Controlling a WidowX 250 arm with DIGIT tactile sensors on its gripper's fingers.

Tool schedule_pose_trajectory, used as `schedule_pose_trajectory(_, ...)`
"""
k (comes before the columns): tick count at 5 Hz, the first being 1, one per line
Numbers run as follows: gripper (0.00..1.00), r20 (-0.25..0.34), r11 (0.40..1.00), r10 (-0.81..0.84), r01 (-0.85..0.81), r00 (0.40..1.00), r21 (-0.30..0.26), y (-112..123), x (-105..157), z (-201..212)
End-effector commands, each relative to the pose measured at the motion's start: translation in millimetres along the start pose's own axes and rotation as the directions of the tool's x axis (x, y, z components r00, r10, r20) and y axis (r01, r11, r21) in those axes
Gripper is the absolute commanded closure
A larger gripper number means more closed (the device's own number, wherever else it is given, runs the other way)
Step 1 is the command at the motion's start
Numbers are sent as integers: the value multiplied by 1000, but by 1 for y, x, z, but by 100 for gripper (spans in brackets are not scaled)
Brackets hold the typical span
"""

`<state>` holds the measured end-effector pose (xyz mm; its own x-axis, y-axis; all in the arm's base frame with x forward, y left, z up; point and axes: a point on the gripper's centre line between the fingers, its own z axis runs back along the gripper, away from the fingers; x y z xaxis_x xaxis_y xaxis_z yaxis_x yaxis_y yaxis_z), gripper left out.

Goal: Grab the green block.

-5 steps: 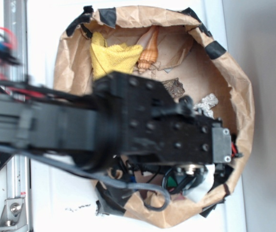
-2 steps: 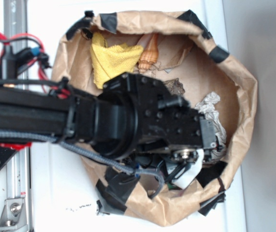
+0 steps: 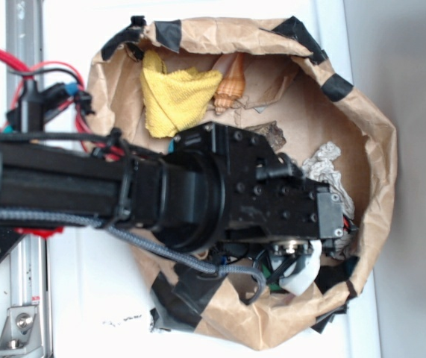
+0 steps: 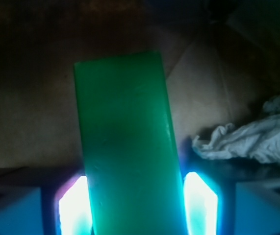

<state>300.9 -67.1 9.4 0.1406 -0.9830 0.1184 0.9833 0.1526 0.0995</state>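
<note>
The green block (image 4: 127, 147) is a flat, smooth green slab that fills the middle of the wrist view, its long side pointing away from me and leaning slightly left. My gripper (image 4: 137, 196) straddles its near end. The two glowing white fingers (image 4: 75, 205) press against its left and right edges with no clear gap. The block lies over the brown paper floor of the bag. From the exterior view, my gripper (image 3: 291, 272) is down inside the bag's lower right part, and the black wrist hides the block.
The brown paper bag (image 3: 380, 149) has black tape along its rim and walls on all sides. In it lie a yellow cloth (image 3: 171, 93), a seashell (image 3: 230, 82) and a crumpled white wad (image 3: 324, 168), which sits just right of the block (image 4: 257, 139).
The arm has sunk lower into the bag and its blur has settled. The gripper end shifted slightly right and down in the picture between the last two frames.
</note>
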Motion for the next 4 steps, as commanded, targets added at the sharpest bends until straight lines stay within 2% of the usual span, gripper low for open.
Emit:
schedule_pose_trajectory(1, 100, 11, 940, 335, -335, 942, 57, 18, -51, 64)
schedule_pose_trajectory(2, 100, -14, 826, 546, -535, 838, 178, 12, -82, 121)
schedule_pose_trajectory(3, 100, -59, 670, 731, -698, 680, 253, 2, -67, 154)
schedule_pose_trajectory(4, 100, -47, 471, 880, -853, 473, 225, 3, -43, 159)
